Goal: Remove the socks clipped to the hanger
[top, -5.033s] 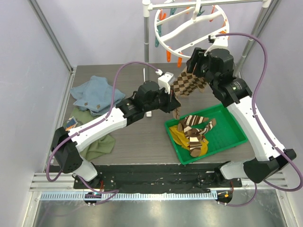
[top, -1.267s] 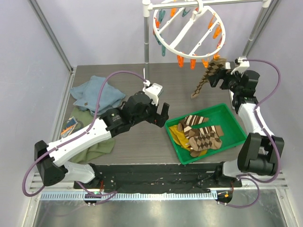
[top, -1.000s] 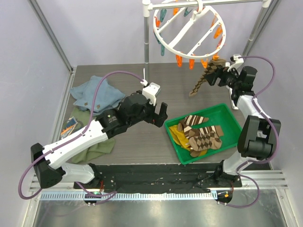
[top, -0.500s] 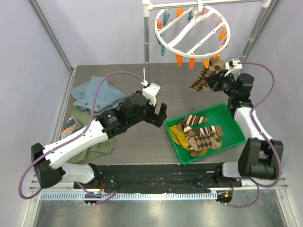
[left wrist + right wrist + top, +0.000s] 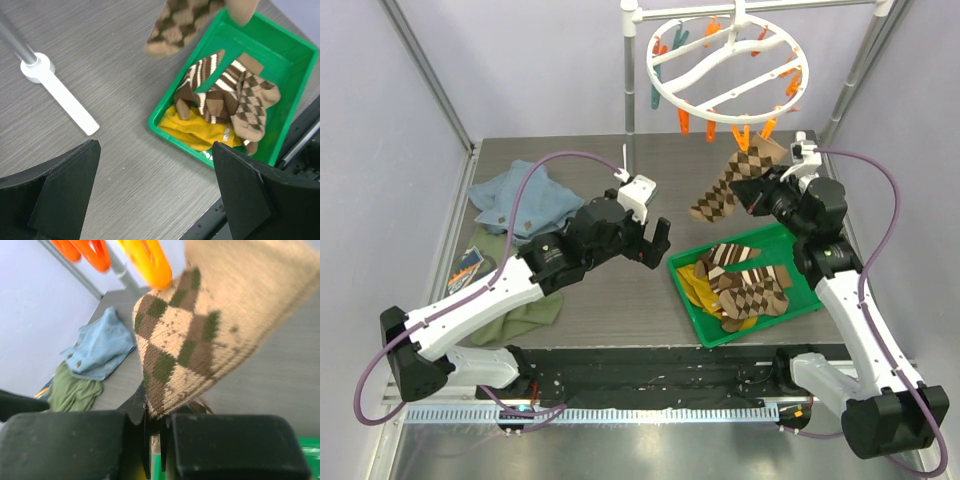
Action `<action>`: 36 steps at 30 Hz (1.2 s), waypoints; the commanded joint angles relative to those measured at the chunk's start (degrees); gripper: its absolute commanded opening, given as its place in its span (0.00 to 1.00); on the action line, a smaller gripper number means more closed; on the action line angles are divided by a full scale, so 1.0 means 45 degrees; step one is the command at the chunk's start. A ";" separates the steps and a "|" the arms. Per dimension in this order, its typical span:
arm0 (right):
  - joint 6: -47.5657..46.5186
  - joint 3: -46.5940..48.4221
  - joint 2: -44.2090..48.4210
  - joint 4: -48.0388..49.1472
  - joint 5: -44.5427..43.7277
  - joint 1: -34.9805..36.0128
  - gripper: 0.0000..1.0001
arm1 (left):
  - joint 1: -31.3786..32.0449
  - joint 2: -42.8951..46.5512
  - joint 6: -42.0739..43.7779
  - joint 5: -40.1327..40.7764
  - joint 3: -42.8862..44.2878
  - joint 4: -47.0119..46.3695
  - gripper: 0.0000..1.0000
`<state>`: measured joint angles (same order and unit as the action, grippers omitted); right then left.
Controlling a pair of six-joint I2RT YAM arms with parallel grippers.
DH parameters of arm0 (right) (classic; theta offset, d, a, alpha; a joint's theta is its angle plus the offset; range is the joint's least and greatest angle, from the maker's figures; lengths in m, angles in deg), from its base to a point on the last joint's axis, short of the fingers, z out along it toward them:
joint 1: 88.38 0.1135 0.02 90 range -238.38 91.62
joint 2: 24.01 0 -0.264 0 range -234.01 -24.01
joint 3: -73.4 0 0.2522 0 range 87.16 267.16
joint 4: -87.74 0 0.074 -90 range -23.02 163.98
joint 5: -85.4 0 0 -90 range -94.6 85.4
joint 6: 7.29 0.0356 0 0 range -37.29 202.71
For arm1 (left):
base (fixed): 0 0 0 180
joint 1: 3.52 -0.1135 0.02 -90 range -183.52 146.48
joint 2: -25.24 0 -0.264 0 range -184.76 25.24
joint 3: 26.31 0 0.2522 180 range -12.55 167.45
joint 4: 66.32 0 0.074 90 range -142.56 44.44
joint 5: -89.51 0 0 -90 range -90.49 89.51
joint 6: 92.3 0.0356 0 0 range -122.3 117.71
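Item: diamond-patterned sock (image 5: pixel 725 185), the only sock seen at the hanger (image 5: pixel 652 68). It droops from the ring's 5 o'clock edge with its top right at an orange clip (image 5: pixel 740 134); whether that clip is pinching it cannot be told. The right end effector (image 5: pixel 758 190) is clamped on the sock's upper part, the cloth nipped between the pads in the wrist view. Step in hand, as judged: free this sock and carry it to the green tray (image 5: pixel 691 305) at 4 o'clock on the bench, where the other socks (image 5: pixel 745 285) lie heaped, striped and diamond over mustard. To do it well, pull down and away along the clip's mouth rather than sideways, since the ring hangs loose and is likely to swing — a slow, straight draw should keep the cloth from slipping out of the grip. The left end effector (image 5: pixel 648 243) stands wide open and empty above the bench at 9 o'clock of the tray, near enough to cross the drop path. Also present: grey rail stand (image 5: pixel 628 90) at 12 o'clock, the dangling toe close to the tray's far rim, a blue cloth (image 5: pixel 520 195) and an olive-green cloth (image 5: pixel 525 305) at 9 o'clock, well apart from the work.
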<state>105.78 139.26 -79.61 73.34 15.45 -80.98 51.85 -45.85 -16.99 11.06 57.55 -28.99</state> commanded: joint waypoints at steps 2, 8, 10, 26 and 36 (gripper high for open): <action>0.1980 0.0513 0.0595 -0.1282 -0.0686 0.1126 0.01 | 0.0019 -0.0118 -0.0561 -0.0478 0.1022 -0.1369 0.99; 0.4030 0.0533 0.1298 -0.0854 -0.1545 0.1832 0.01 | 0.0038 -0.0627 -0.0465 -0.1199 0.0945 -0.4062 1.00; 0.4810 0.0416 0.1435 -0.0775 -0.1799 0.1910 0.01 | 0.0058 -0.0861 0.0079 -0.1472 0.0594 -0.5289 1.00; 0.6845 0.0533 0.1865 -0.0248 -0.2093 0.2105 0.01 | 0.0155 -0.2912 0.0239 -0.3231 0.1705 -0.6742 1.00; 0.7315 0.0025 0.2412 0.0026 -0.2269 0.2301 0.01 | 0.0214 -0.3908 -0.0170 -0.2235 0.2369 -0.6958 0.87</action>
<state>137.28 139.17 -70.19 69.71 5.55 -71.14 52.61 -61.83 -15.97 -1.40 64.39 -56.29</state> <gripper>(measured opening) 0.081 0.935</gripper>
